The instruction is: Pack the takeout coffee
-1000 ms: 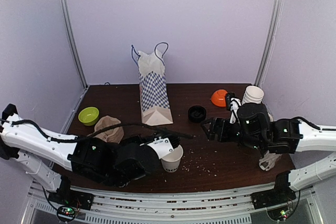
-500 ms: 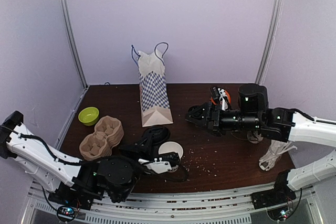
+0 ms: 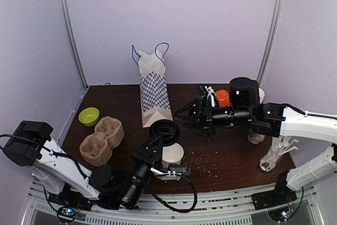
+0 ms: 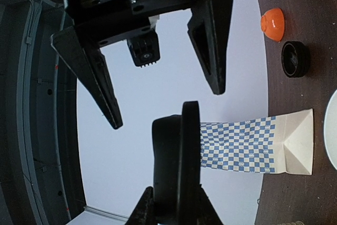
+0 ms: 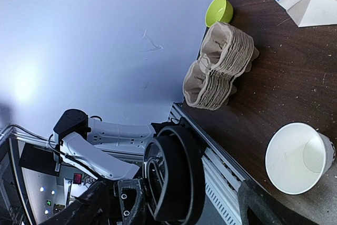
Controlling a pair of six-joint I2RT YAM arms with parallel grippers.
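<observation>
Left arm: is lifting out of its low sprawl across the table's 7 o'clock side, its elbow swinging outward.
Left gripper (image 4: pixel 176 206): is rising from beside the paper cup (image 3: pixel 172 155), holding a black lid (image 3: pixel 164 130) up on edge.
Right gripper (image 3: pixel 179 117): is travelling from 3 o'clock toward the centre, drawing up to the lid with its jaws spread.
Carrier stack (image 3: pixel 102 139): is coming into full view at 8 o'clock.

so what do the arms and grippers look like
The left arm and right arm share one look: white tubular links joined by black joint housings. The left gripper and right gripper are black, each with two tapered wedge fingers. A thin black cable loops beside the left arm.
</observation>
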